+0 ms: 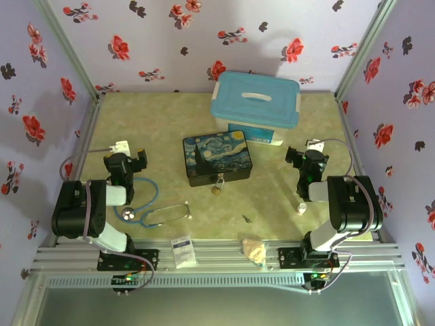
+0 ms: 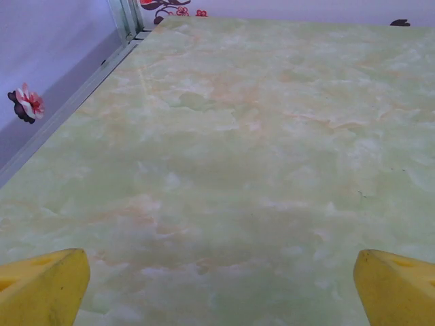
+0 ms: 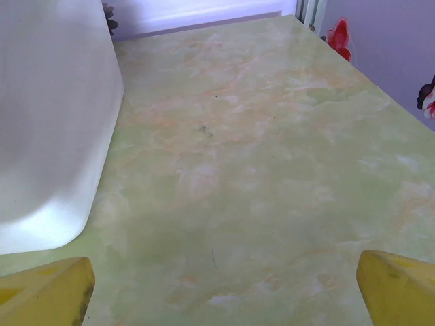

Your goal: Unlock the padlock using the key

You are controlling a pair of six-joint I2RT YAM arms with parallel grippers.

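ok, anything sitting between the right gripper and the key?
Nothing visible. The right gripper is open over bare table; the key lies toward the front edge, with only tabletop between them. The small white vial stands beside that path, near the right arm. The padlock and tin sit further left.

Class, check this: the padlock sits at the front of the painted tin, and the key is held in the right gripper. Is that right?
No. The key lies loose on the table, nearer the arms than the padlock; the right gripper is open and empty, as the top view shows. The padlock is at the front of the tin.
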